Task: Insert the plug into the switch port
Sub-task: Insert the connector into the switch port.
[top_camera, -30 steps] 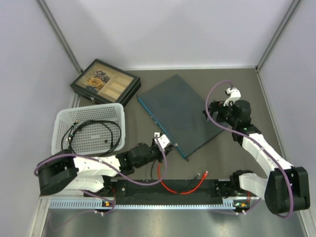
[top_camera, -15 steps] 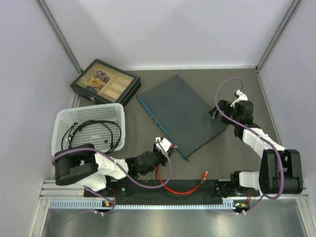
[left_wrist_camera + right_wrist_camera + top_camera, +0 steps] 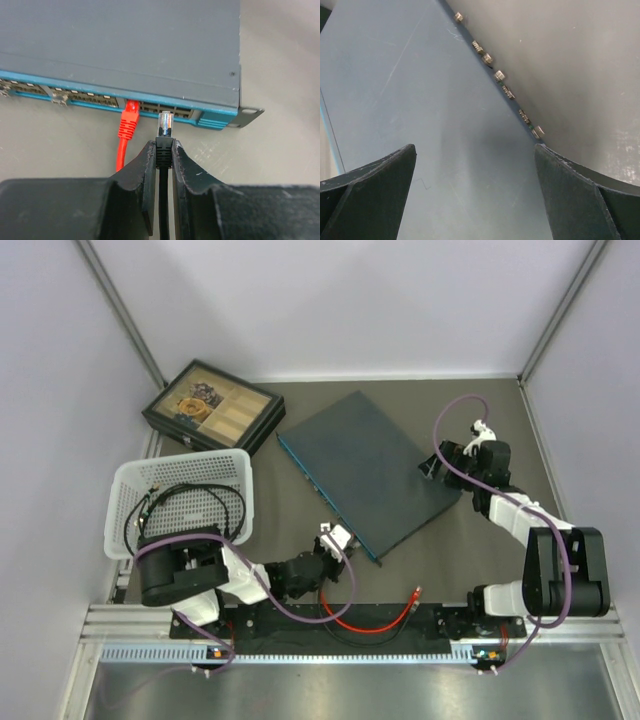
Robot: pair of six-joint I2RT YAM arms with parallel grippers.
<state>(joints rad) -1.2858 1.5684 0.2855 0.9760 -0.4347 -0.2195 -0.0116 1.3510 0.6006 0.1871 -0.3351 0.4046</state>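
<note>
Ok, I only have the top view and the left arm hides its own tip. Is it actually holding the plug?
Observer: Yes. In the left wrist view the left jaws are closed on the black boot of a black cable, right behind its clear plug.
Operator: Is it in the switch yet?
Observer: No. The plug's tip stops short of the switch's port row. It is about in line with the empty port just right of the red cable, which is already seated.
</note>
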